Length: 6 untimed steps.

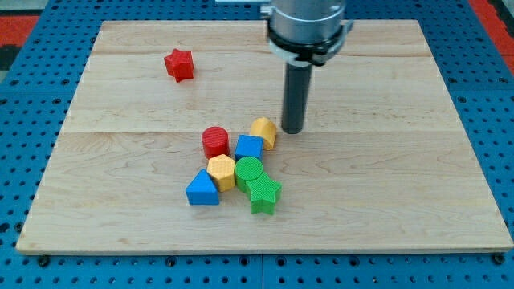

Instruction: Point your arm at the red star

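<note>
board point(401, 201): a pale wooden board was seen lying on a blue perforated surface point(24, 104); every block was carried on the board, and no box, tray or other container was shown.
landmark: the red cylinder point(215, 142) was taken as the reference for all places.
red star point(180, 64): it was found alone, well apart from the red cylinder, toward the view's top and a little to the view's left.
my tip point(291, 130): it was placed to the view's right of the red cylinder and slightly toward the view's top, just beside the yellow block point(264, 131); whether the two touched could not be told.
rod state: a plain dark rod with no jaws was shown, so nothing was held and nothing could be opened.
rod and star: my tip was seen well apart from the red star.
blue block point(249, 148): just to the view's right of the red cylinder.
yellow hexagon point(222, 171): just below the red cylinder, toward the view's bottom.
blue triangle point(202, 189): below the red cylinder and slightly left, touching the yellow hexagon.
green cylinder point(250, 171): below and right of the red cylinder, beside the yellow hexagon.
green star point(263, 195): farthest below and right of the red cylinder.
writing: no readable label or brand was made out.
</note>
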### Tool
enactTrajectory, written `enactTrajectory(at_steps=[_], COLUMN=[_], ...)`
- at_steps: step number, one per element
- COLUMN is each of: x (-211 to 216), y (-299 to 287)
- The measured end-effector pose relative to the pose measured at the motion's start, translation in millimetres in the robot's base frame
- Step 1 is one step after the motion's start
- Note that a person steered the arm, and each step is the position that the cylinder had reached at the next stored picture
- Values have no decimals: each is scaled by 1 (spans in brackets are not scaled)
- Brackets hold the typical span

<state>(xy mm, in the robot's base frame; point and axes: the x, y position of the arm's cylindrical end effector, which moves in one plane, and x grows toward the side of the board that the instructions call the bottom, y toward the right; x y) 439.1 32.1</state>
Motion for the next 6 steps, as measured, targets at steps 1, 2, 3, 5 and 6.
enactTrajectory(at_steps=[1, 2, 3, 5, 6], x=[0, -6, -69, -204, -146], y=[-9, -9, -7, -113, -137])
